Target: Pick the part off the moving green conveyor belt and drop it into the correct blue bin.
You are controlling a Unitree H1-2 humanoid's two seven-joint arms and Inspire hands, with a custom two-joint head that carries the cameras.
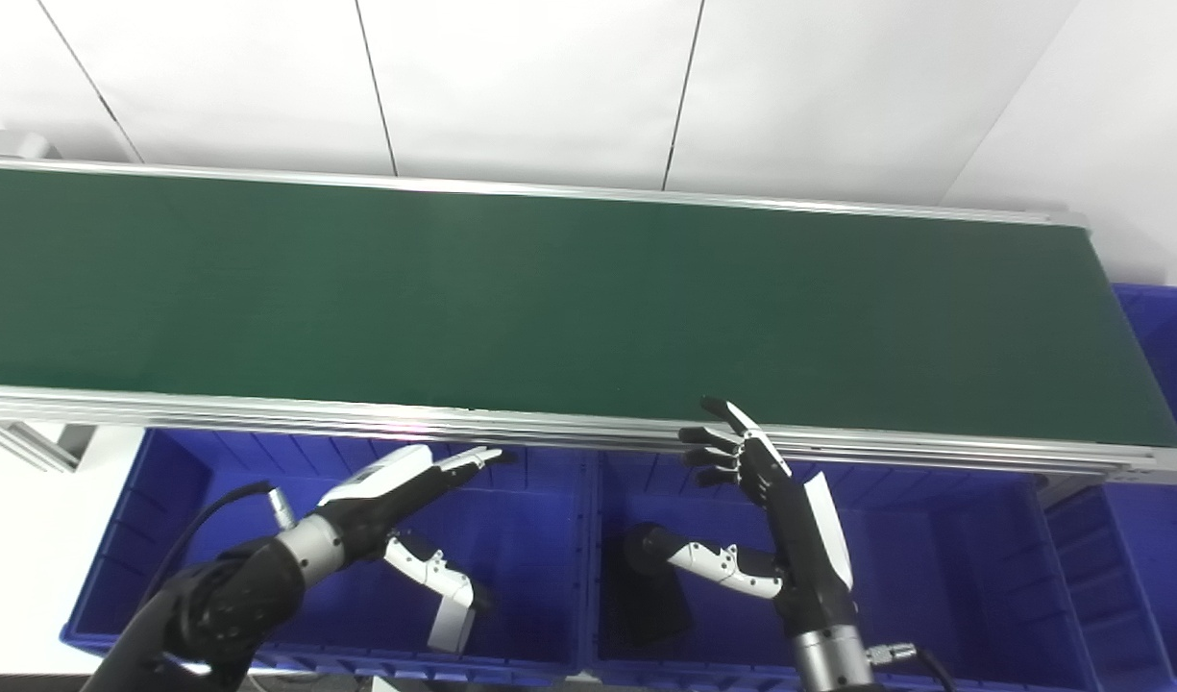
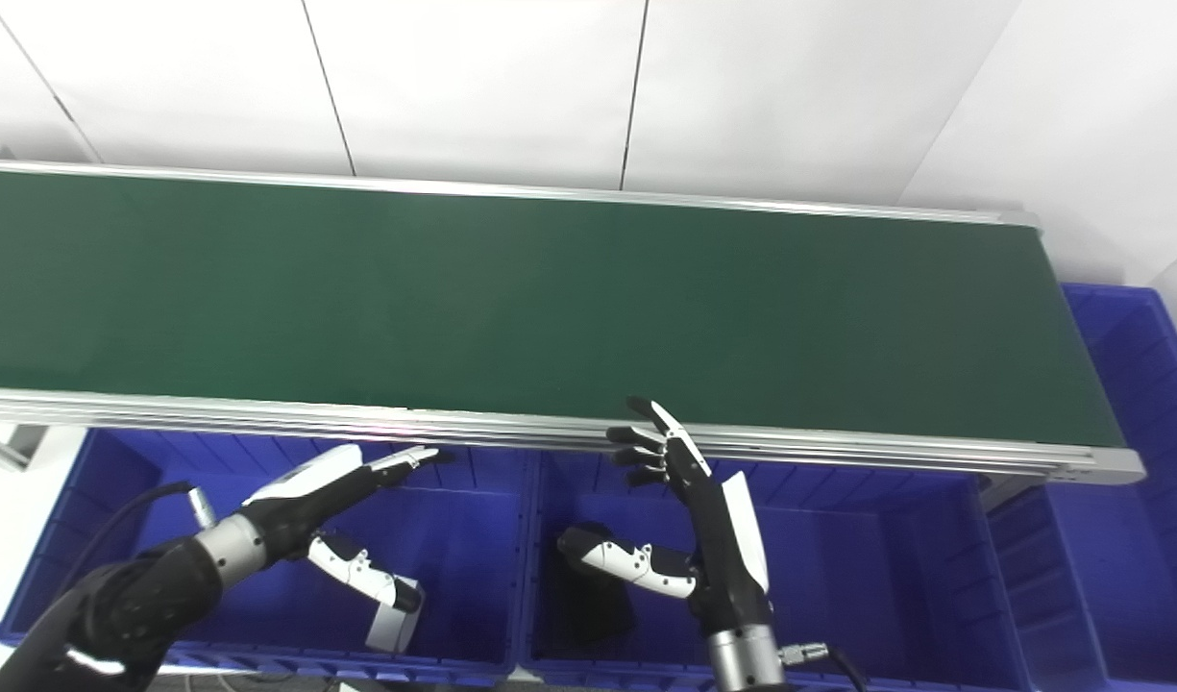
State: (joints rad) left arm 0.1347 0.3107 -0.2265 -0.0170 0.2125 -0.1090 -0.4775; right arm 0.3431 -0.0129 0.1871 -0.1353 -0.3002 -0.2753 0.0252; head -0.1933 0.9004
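Hovering released over the blue bins (image 1: 550,538) beside the belt's (image 1: 550,298) near edge.
Left hand (image 1: 405,481) and right hand (image 1: 771,490) hold nothing; the right eye view shows more of the end bin (image 2: 1126,384).

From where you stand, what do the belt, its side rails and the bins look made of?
Green belt: matte rubber or PVC, likely; barely any glare.
Side rails: brushed aluminium, seemingly; silvery and grooved.
Blue bins: moulded plastic; uniform colour, ribbed walls.

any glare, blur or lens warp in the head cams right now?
Left eye view: sharp, small pinkish glint on the rail, belt matte. Right eye view: same glint; rail bows slightly, mild lens warp. Dark patch under right hand in the bin; unclear what.
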